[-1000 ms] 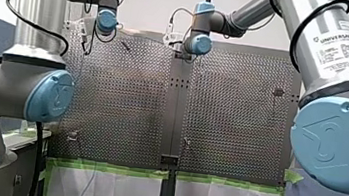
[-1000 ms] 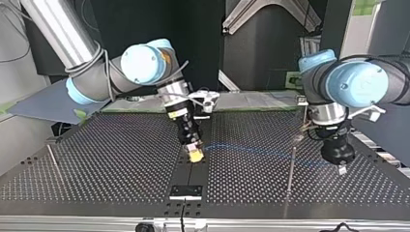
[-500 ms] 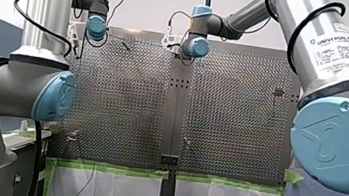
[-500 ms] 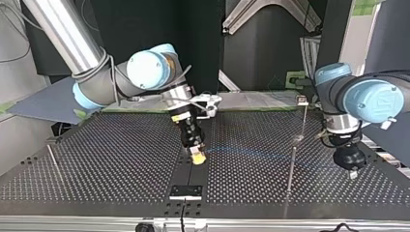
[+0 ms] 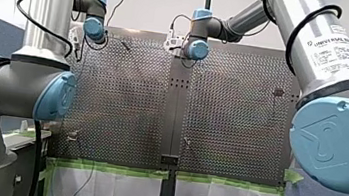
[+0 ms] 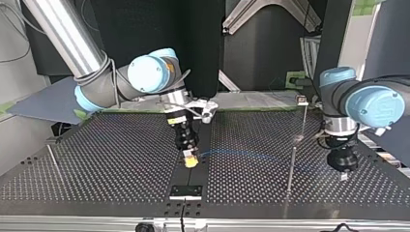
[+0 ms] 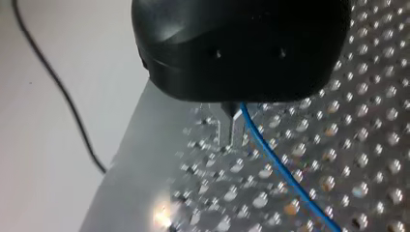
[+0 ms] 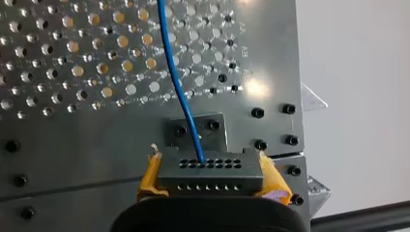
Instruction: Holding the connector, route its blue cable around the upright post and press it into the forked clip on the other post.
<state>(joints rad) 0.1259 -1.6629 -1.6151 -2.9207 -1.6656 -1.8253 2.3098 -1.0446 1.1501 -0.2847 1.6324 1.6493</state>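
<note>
My right end effector [image 8: 211, 170] is closed on a grey metal connector block [image 8: 210, 180] drilled with two rows of small round holes. Its frayed yellow pads [image 8: 151, 175] press against the block's two short ends. A thin blue cable [image 8: 176, 82] leaves one of the upper holes and runs smooth and gently curved over the perforated metal counter [image 6: 106, 164]. Just past the block, it crosses a small square plate with two black screws [image 8: 218, 139].

In the top view this end effector [image 6: 190, 159] holds the connector low over the counter's plain centre strip. The blue cable stretches from it towards the view's right, passing the thin upright metal post [image 6: 290, 169]. On which side of the post it passes is hard to make out. A second slim post [image 6: 303, 118] stands farther back, with a small forked clip [image 6: 302, 100] on top. The cable lies well apart from that clip.

My left end effector [image 7: 229, 133] has a rounded, glossy black housing and two slender metal fingers [image 7: 237, 131] set narrowly together on the blue cable. The grip point is partly tucked under the housing. In the front view both end effectors are hidden behind the wrist joints.
</note>
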